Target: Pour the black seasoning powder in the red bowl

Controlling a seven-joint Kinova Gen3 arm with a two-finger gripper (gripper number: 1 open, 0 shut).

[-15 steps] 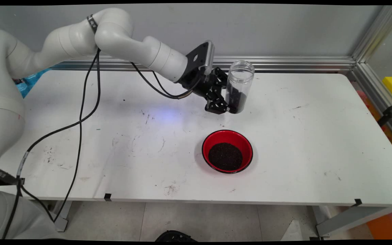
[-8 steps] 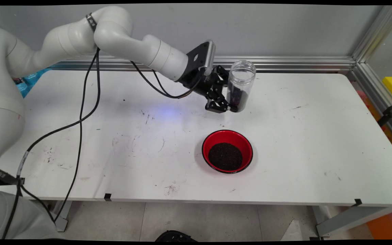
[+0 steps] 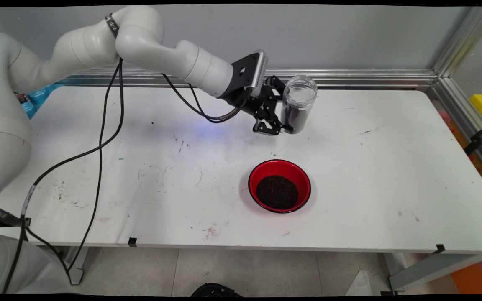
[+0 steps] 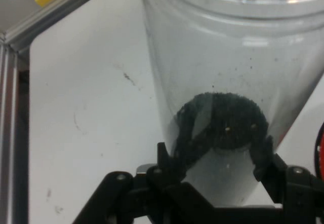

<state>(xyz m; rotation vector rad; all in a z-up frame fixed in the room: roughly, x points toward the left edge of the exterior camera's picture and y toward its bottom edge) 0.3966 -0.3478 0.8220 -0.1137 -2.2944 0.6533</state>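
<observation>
A clear plastic jar (image 3: 297, 104), lidless and nearly upright, holds dark grains (image 4: 223, 120) at its bottom, clamped in the gripper (image 3: 283, 125) above the table (image 3: 391, 167).

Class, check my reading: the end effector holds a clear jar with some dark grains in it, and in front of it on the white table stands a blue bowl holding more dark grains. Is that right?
Not quite: the bowl is red, not blue, as the main view shows. The rest stands: the end effector grips the clear jar with dark grains in it, behind the bowl on the white table.

You face a scuffed white table (image 3: 370, 175) against a grey wall (image 3: 349, 37). Aluminium rails (image 3: 375, 76) edge it; tiled floor (image 3: 245, 271) below.
</observation>
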